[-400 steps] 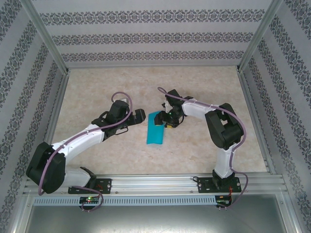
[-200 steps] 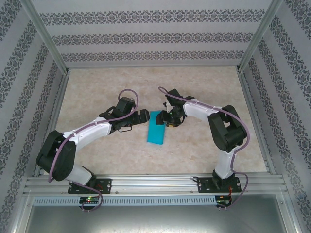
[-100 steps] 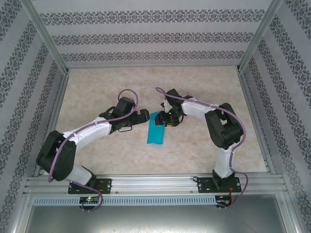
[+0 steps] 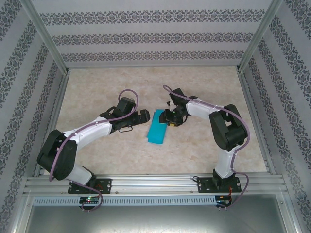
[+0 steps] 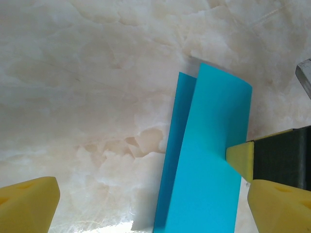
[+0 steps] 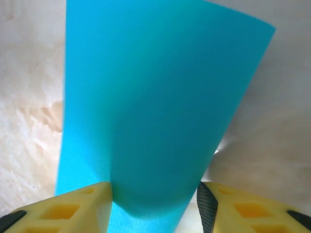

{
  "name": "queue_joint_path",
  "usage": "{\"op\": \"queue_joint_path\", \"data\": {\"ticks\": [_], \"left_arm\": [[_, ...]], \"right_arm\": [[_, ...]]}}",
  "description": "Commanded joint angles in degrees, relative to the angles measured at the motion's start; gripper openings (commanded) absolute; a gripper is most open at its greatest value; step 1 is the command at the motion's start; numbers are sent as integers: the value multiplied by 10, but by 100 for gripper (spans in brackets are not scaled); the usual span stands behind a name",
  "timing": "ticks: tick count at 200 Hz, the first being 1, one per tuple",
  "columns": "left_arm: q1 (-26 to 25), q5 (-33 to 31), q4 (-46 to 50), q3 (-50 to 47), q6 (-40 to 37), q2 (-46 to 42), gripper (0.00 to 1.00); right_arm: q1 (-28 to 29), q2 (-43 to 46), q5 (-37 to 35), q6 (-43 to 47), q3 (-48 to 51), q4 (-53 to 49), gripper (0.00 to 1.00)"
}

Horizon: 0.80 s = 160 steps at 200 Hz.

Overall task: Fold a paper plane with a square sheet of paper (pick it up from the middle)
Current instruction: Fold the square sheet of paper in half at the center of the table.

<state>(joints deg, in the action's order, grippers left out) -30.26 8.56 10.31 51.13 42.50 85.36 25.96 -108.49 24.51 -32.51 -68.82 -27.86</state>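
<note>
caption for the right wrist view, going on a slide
Folded teal-blue paper bowed between the yellow fingers of the right pincer, marbled tabletop beneath.

A beige marbled tabletop [image 4: 97, 82] sits enclosed by striped patterned walls [image 4: 155, 36] and aluminium rails [image 4: 160, 182].

The top camera looks down from behind the near edge of the table [image 4: 184, 155], taking it all in. Both wrist cameras closely face the teal paper sheet [image 4: 157, 129] [image 5: 209, 160] [image 6: 150, 107], shared by all three views.
</note>
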Motion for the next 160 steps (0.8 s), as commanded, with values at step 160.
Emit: {"op": "queue_joint_path", "data": {"ticks": [160], "left_arm": [[5, 19, 1, -1, -3, 12, 98]], "right_arm": [[17, -44, 2, 57, -49, -45, 53]]}}
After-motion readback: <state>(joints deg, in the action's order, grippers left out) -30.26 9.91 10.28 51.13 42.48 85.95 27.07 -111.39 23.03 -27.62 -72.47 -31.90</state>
